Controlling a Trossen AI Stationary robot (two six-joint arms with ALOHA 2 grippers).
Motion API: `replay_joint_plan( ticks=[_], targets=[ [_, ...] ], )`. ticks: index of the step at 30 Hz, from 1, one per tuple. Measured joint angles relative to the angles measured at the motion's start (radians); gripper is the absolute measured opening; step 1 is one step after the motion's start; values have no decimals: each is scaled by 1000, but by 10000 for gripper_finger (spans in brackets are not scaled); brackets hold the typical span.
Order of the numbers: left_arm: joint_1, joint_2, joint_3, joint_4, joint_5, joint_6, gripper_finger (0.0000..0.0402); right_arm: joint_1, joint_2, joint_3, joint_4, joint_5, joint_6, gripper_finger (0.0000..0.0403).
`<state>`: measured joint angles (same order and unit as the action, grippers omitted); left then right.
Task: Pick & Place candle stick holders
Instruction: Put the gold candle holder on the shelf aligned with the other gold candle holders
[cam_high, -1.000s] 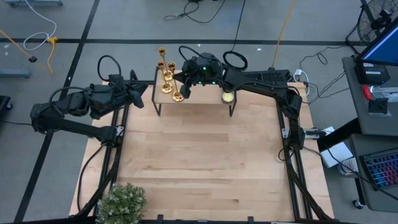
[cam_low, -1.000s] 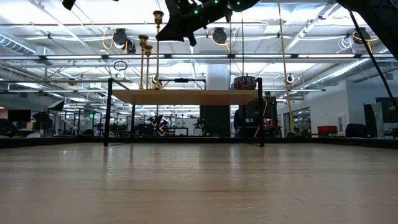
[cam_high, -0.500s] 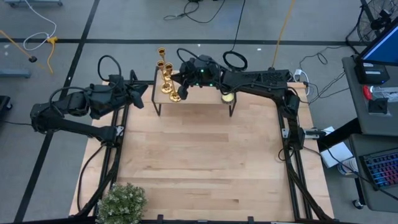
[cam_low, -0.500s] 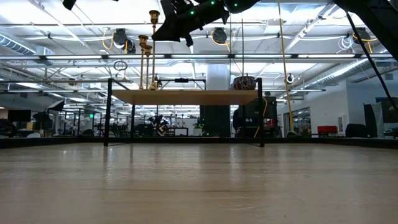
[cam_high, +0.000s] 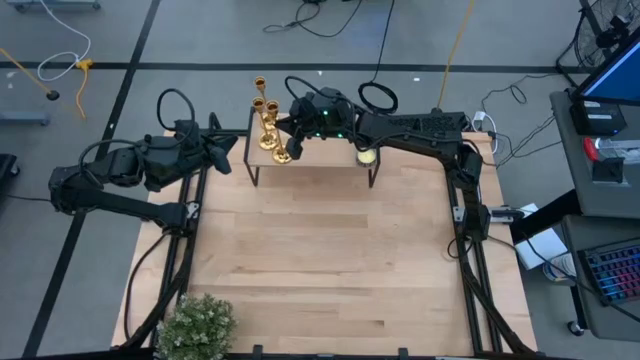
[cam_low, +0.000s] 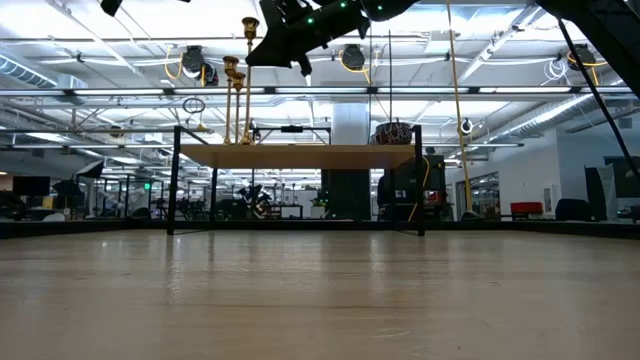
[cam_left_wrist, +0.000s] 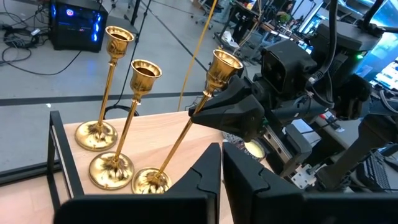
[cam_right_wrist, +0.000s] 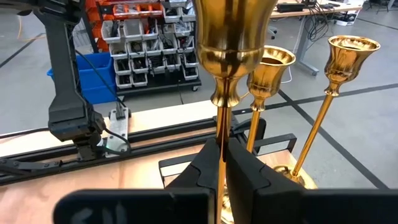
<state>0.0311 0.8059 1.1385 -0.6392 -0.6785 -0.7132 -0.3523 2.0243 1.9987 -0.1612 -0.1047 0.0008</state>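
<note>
Right gripper (cam_right_wrist: 222, 163) is clamped on the stem of the nearest candle stick holder (cam_left_wrist: 186, 124), fingers nearly together, grip just under the cup. The held holder leans; its base (cam_left_wrist: 151, 180) sits on the raised shelf (cam_high: 330, 153). The other two candle stick holders (cam_left_wrist: 118, 118) stand upright just beyond it on the same shelf, bases close together. A small candle (cam_high: 366, 156) sits on the shelf, on the gripper's other side. Left gripper (cam_left_wrist: 222, 163) hovers off the shelf's end, fingers almost touching, holding nothing.
</note>
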Motion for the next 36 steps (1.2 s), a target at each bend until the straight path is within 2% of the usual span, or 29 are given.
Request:
replay_joint_plan(
  ticks=[6,12,19,25,32,36],
  targets=[
    [0,0,0,5,-1,-2,4,0,0,-1,-13,-1,13,6],
    [0,0,0,6,-3,-2,19,9,0,-1,-4,0,17,6],
    [0,0,0,6,-3,5,4,19,2,5,8,0,17,6],
    [0,0,0,6,-3,9,19,19,2,5,15,-1,18,6],
    [0,0,0,6,-3,20,4,20,2,5,36,-12,41,6],
    [0,0,0,6,-3,19,16,22,3,5,52,-32,44,6]
  ],
)
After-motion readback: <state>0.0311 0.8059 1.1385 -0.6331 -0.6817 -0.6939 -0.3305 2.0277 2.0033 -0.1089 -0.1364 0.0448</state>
